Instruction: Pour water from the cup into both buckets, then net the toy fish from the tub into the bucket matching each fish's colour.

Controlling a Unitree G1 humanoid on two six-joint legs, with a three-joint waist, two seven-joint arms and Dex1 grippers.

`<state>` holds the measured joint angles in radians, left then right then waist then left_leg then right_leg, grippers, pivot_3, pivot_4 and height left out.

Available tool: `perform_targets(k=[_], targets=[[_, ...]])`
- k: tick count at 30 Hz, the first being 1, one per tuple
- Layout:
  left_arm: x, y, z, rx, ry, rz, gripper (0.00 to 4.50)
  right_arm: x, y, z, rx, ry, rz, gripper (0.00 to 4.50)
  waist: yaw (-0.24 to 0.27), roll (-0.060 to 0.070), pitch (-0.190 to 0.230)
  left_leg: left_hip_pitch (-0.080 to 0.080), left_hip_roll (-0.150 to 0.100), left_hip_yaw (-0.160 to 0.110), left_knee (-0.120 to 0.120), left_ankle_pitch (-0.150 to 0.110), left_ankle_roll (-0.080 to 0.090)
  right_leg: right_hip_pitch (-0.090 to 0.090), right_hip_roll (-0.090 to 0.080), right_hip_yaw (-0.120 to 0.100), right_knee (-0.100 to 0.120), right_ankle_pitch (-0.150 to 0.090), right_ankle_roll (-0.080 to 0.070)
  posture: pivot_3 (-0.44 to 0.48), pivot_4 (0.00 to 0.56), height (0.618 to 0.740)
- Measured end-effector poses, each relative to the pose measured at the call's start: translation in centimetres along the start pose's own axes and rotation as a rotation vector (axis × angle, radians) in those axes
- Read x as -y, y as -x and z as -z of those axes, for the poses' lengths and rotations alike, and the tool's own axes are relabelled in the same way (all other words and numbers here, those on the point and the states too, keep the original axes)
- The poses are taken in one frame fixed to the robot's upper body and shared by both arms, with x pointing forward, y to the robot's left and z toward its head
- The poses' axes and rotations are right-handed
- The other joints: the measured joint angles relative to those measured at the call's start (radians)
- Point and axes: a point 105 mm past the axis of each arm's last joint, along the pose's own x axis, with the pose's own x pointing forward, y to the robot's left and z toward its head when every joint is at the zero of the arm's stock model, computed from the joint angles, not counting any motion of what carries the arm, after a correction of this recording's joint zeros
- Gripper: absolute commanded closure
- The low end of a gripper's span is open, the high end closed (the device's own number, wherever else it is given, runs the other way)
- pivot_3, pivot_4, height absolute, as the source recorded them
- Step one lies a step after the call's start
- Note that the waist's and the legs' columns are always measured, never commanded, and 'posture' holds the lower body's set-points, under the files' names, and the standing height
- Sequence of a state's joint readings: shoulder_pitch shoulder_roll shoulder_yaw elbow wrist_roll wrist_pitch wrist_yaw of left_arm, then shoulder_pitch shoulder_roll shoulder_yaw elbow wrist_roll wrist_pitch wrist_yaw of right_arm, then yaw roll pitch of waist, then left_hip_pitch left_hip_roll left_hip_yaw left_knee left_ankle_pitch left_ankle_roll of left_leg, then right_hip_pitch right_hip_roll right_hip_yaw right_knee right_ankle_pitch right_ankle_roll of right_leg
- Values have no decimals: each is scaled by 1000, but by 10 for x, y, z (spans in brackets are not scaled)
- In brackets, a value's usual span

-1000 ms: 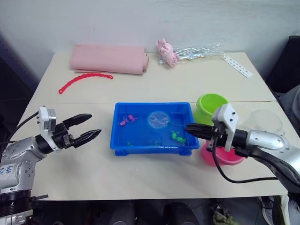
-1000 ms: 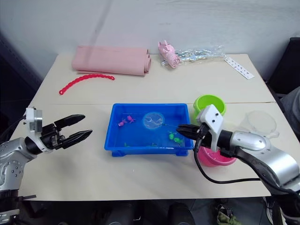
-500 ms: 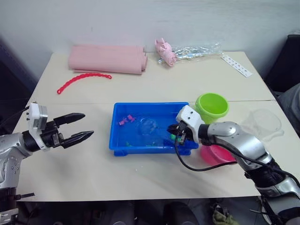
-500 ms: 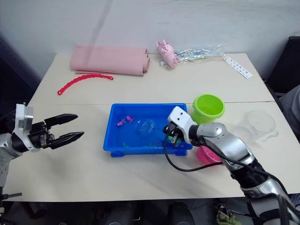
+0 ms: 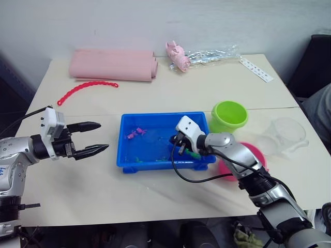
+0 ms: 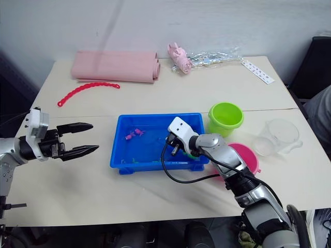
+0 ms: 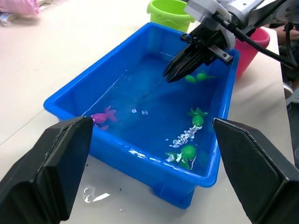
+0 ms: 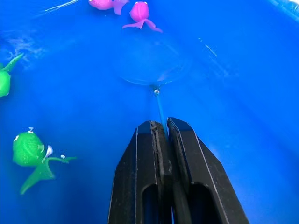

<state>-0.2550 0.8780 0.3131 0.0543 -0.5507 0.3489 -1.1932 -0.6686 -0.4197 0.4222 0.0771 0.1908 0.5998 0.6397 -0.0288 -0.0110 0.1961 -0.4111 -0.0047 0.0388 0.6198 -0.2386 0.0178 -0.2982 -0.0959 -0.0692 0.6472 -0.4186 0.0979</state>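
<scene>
Now the right gripper (image 8: 161,128), fingers clamped on the net (image 8: 154,70) stick, holds the hoop underwater in the tub (image 5: 129,155) near 2 pink fish (image 8: 139,11). Slide under 1, lift level. Left gripper (image 5: 95,138) waits, fingers wide.

Net (image 8: 156,70) hoop underwater in blue tub (image 5: 129,157) nr pink fish (image 8: 140,13).

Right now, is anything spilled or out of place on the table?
A small wet patch lies on the table beside the tub, near its corner foot. Otherwise nothing stands out: both buckets are upright.
</scene>
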Motion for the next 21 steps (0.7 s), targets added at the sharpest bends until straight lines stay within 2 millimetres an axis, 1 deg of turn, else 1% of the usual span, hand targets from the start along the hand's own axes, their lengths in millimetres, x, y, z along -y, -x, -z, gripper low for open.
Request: perform_targets(k=[8,16,21], targets=[[0,0,0,-3,-1,-1,26,-2,-3,-5,35,-15,-2,4500,-3,0,0,-8,1,0,2,1,-1,-10,1,1,6,0,0,0,150,740],[0,0,1,-5,-1,-4,26,-4,-9,-9,69,-44,-2,4500,-2,0,0,-9,1,0,4,1,-1,-10,1,1,6,0,0,0,150,740],[-1,0,1,-7,-2,-9,26,-5,-7,-4,75,-67,3,4500,-1,0,0,-9,1,0,4,1,-1,-10,1,1,6,0,0,0,150,740]])
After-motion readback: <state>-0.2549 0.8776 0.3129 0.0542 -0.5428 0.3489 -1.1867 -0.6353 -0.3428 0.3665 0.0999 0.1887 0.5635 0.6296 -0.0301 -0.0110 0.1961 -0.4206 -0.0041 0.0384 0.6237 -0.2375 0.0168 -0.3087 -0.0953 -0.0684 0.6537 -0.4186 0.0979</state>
